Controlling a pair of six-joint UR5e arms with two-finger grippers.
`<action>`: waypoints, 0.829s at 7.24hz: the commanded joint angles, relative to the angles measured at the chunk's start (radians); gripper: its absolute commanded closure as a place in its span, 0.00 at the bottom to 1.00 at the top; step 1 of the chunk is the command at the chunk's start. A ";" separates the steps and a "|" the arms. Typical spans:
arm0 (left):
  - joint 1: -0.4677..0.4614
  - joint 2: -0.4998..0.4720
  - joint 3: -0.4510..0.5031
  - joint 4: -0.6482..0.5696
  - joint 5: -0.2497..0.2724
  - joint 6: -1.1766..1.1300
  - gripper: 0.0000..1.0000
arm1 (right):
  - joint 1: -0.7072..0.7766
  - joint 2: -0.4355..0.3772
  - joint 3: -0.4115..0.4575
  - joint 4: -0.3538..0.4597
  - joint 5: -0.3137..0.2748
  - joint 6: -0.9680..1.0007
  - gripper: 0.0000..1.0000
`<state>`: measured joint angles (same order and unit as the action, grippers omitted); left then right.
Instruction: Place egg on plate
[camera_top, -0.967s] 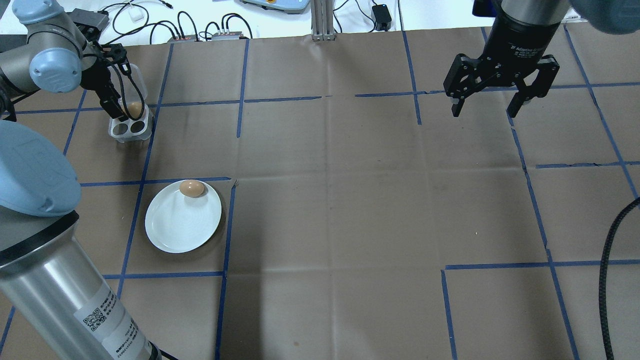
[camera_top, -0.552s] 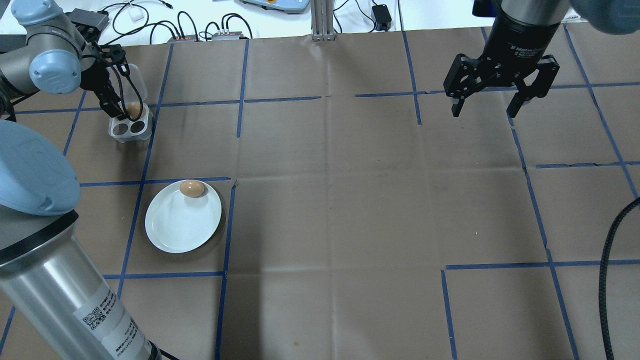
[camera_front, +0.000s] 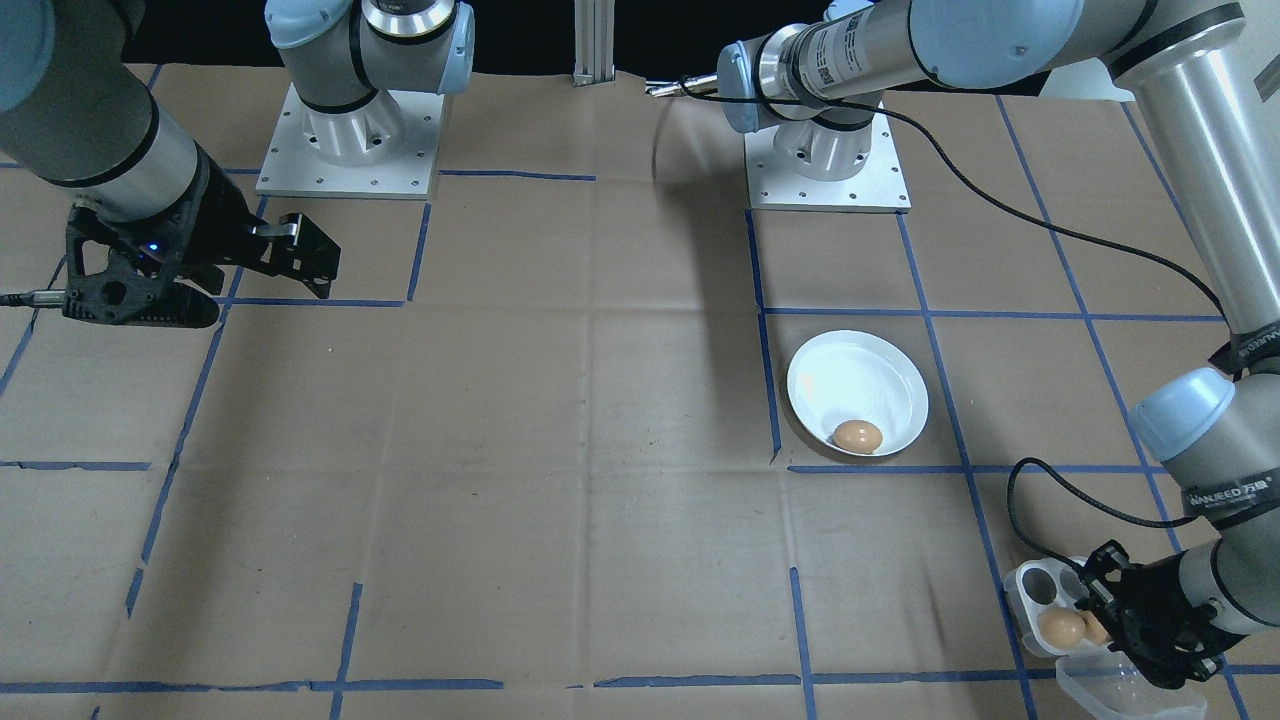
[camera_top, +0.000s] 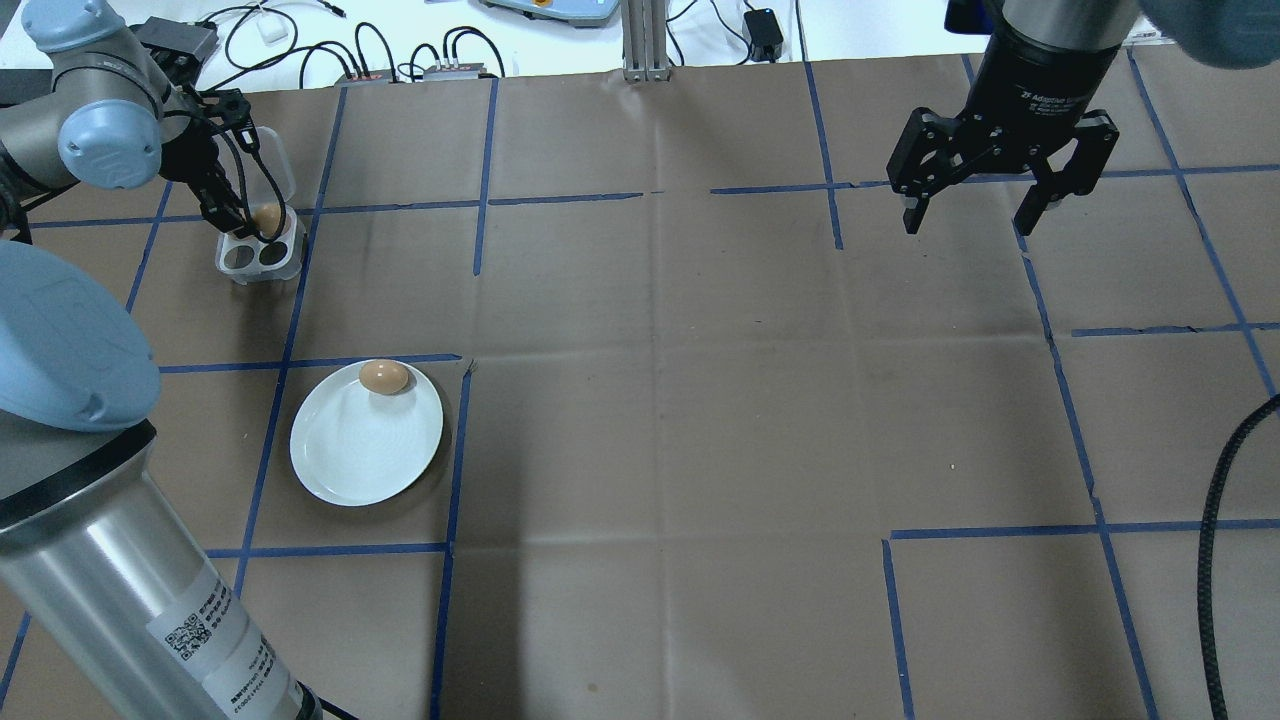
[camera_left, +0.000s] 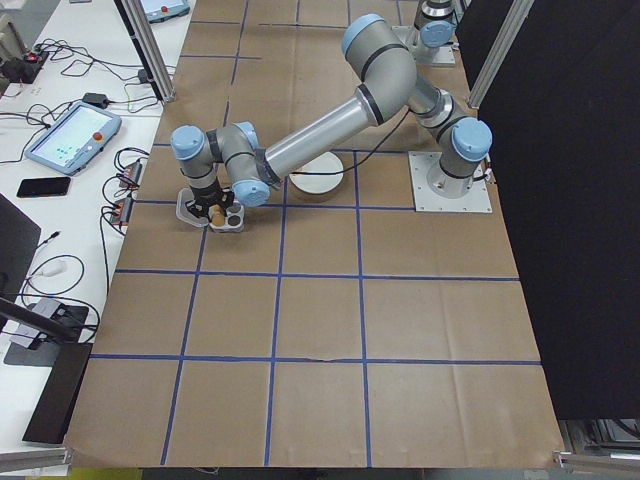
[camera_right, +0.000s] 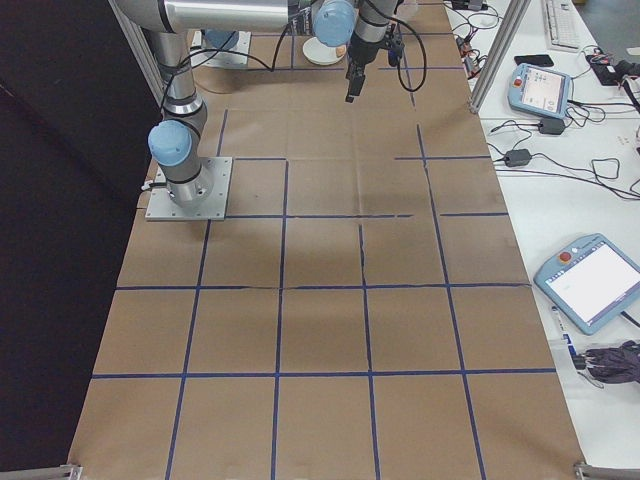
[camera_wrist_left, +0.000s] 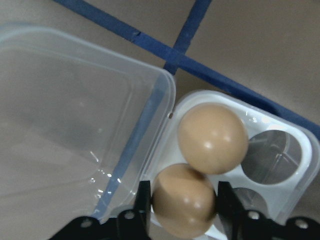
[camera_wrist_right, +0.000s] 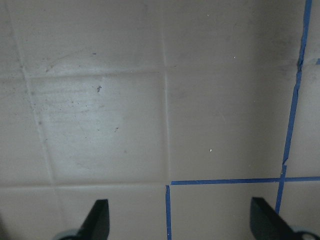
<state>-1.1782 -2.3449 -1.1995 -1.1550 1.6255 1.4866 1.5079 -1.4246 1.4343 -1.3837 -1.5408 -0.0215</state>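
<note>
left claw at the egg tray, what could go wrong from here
The left claw straddles one egg that touches its neighbour, so lifting may nudge that one. The light egg tray could lift or slide along. The plate already holds an egg at its rim; a second could knock it.

Open lid (camera_wrist_left: 75, 110) beside egg tray (camera_wrist_left: 260, 150)

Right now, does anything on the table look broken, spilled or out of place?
Nothing stands out. One egg lies whole near the rim of the plate, two more sit in the egg tray, its clear lid open beside it. The left tool straddles one tray egg.
</note>
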 joint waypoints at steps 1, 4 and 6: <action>0.000 0.001 0.000 0.000 0.005 0.000 0.66 | 0.000 0.000 0.000 0.000 0.001 0.000 0.00; 0.000 0.068 -0.009 -0.031 0.014 0.000 0.68 | 0.000 0.000 0.000 0.000 0.001 0.000 0.00; 0.002 0.191 -0.121 -0.043 0.051 -0.005 0.68 | 0.000 0.001 0.000 0.000 0.001 0.000 0.00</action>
<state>-1.1775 -2.2255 -1.2564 -1.1922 1.6517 1.4852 1.5079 -1.4243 1.4343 -1.3837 -1.5401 -0.0215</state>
